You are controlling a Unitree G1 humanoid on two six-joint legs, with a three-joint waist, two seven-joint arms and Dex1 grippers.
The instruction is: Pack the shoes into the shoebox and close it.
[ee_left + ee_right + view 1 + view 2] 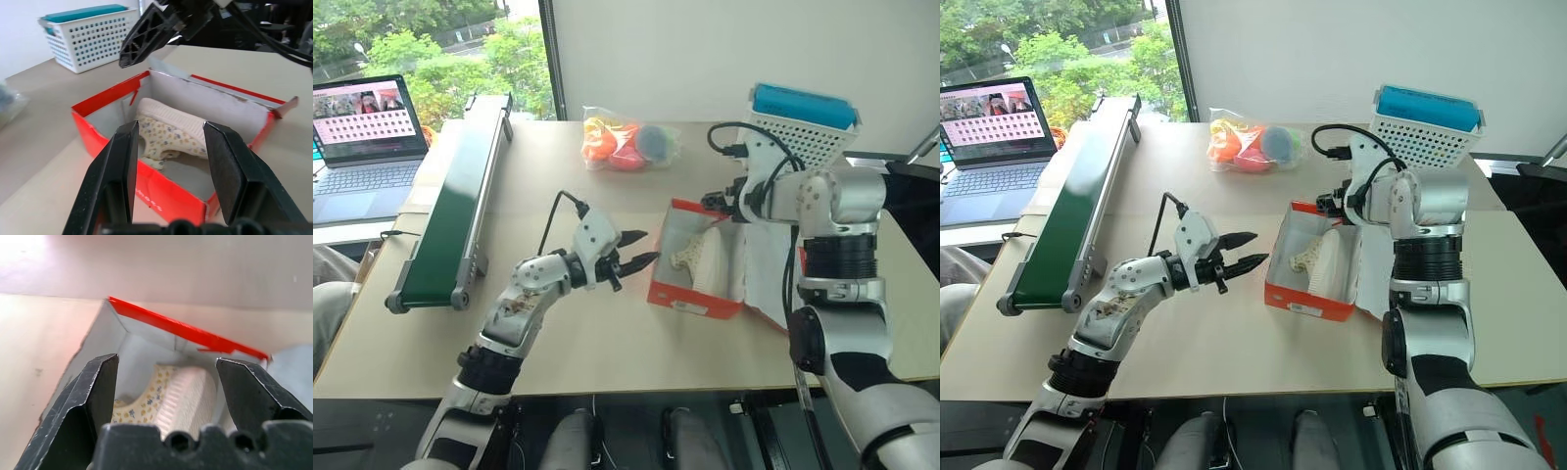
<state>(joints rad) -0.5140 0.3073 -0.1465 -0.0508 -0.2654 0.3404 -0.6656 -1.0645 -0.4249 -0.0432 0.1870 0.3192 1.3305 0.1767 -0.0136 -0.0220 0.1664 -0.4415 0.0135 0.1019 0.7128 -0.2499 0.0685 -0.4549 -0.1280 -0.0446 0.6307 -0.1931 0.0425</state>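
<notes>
Lying inside the shoebox [697, 266]: the shoes [698, 257], pale cream, patterned lining showing, packed along the box's flap-side wall, presumably so the lid can fold flat over them. Whether two shoes or one: cannot tell from the head views; the wrist views giving a ribbed upper and a floral lining that could belong to one shoe or to two pressed together.

Standing open on the surface [607, 333]: the shoebox, its pale flap [766, 264] hanging out on the side away from the conveyor [450, 215], lid not yet closed.

Hovering just above the box's far rim: right gripper [166, 382], jaws spread wide and grasping nothing, apparently released after setting the shoe in.

Hanging level just beside the box on its conveyor side: left gripper [641, 248], jaws parted, empty, pointing at the box wall, likely placed to steady it or help with the flap.

Showing in the left wrist view, and in the head views too: the other arm's finger over the box and the basket [93, 34] beyond it.

Sitting well beyond the box: toy bag [626, 142].
</notes>
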